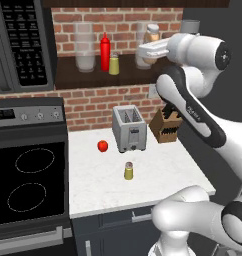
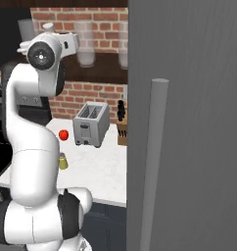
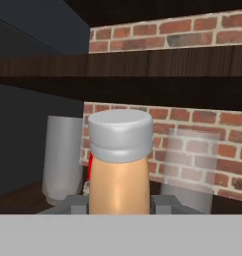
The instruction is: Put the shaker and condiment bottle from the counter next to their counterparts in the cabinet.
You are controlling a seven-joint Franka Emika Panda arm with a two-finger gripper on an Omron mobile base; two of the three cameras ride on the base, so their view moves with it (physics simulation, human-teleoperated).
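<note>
Tan condiment bottle (image 3: 120, 172) stands upright between the claw (image 3: 120, 204) fingers; apparently gripped.

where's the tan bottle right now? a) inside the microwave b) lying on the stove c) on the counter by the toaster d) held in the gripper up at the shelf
d: the gripper is shut on the tan bottle, raised in front of the shelf.
</note>
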